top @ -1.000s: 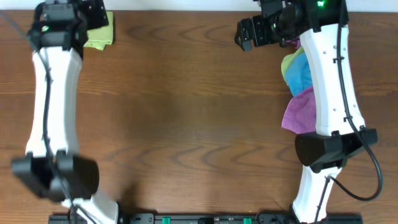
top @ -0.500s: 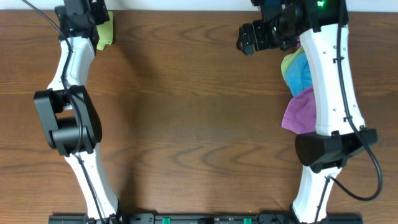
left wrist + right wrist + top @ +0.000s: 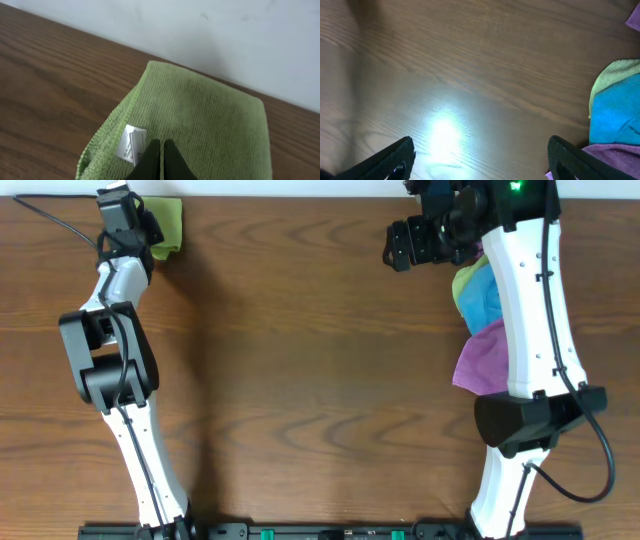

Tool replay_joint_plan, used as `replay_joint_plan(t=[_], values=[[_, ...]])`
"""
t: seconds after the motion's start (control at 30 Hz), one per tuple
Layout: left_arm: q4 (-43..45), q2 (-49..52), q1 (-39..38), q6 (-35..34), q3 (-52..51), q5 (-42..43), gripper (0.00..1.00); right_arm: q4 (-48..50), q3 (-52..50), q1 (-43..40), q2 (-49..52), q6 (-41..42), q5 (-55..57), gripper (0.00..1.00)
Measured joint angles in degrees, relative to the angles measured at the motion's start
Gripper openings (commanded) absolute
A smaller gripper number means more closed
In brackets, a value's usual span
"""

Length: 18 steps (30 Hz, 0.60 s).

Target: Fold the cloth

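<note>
A green cloth (image 3: 168, 222) lies folded at the table's far left corner against the back edge. In the left wrist view the green cloth (image 3: 200, 120) shows a white label (image 3: 130, 144) near its left edge. My left gripper (image 3: 161, 146) is shut, its tips together just over the cloth beside the label, with no fabric seen pinched between them. From overhead, the left gripper (image 3: 148, 228) sits at the cloth's left side. My right gripper (image 3: 397, 243) hovers open over bare wood at the far right; in its wrist view the right gripper (image 3: 481, 147) holds nothing.
A pile of cloths lies under the right arm: yellow (image 3: 464, 280), blue (image 3: 484, 295) and purple (image 3: 482, 362). The blue cloth (image 3: 615, 115) shows at the right edge of the right wrist view. The wooden table (image 3: 300, 360) ends at a white wall (image 3: 225, 35) behind.
My left gripper has shut from wide open, and the left arm has come down and reached out to the green cloth. The right arm has barely moved.
</note>
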Motion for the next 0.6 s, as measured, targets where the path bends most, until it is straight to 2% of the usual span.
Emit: replay_joint_plan(t=[0.27,0.6], values=[[0.42,0.55,0.02,-0.07,0.00,0.13,0.05,0.22,0.00,0.00,0.00,1.36,0.00,0.84],[-5.66,2.97,0.00,-0.07,0.39,-0.11,0.06,1.44,0.00,0.00,0.00,1.53,0.00,0.84]])
